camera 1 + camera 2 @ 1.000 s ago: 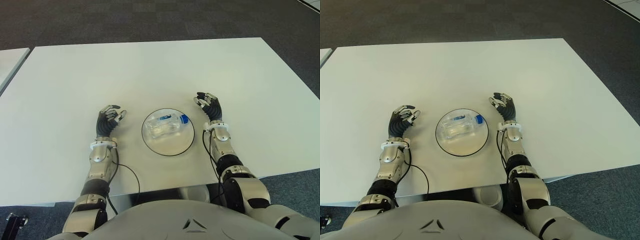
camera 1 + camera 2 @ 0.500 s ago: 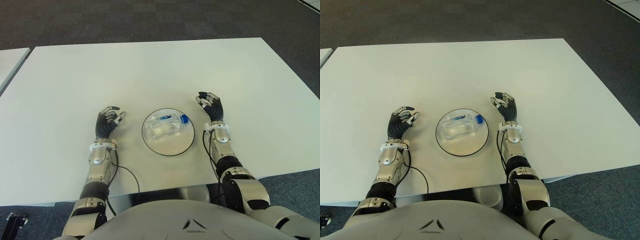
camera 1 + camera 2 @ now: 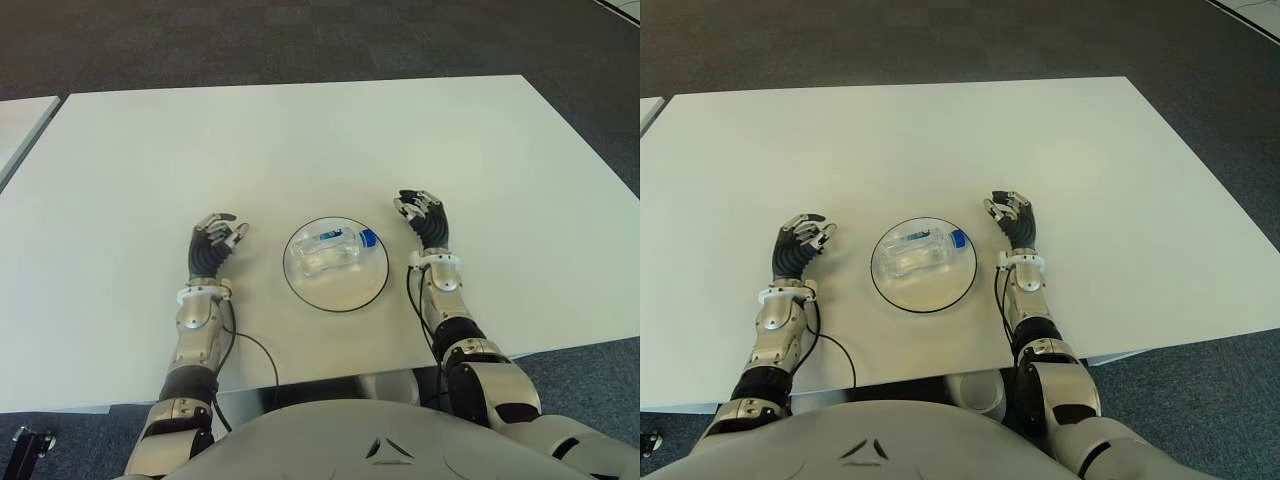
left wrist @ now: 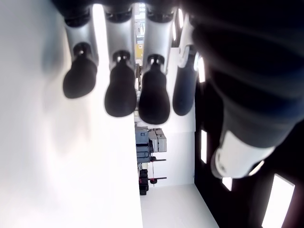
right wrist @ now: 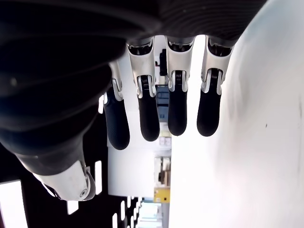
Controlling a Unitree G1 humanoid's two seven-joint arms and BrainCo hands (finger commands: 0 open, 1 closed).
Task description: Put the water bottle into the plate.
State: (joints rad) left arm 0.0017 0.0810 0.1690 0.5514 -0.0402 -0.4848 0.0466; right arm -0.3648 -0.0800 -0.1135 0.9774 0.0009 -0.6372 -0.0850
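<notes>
From where I stand, the left hand (image 3: 213, 243) is out over the white table (image 3: 300, 140), at about nine o'clock from the plate (image 3: 372, 287) and clear of it. Its fingers (image 4: 120, 90) are loosely curled with small gaps between them, and nothing is held between them and the thumb; the wrist view shows only bare tabletop and the far room past the fingertips.

In the middle, near the front edge of the table, sits the round clear plate with its dark rim. The water bottle (image 3: 333, 250) lies on its side inside it, clear-bodied, with the blue cap pointing toward two o'clock, close to the rim on that side.

At two o'clock from the plate, just beside it but not touching, is the right hand (image 3: 426, 219). Its four fingers (image 5: 177, 109) hang side by side, slightly bent and a little apart, thumb off to one side, gripping nothing.

Black cables run along both forearms to the table's near edge.
</notes>
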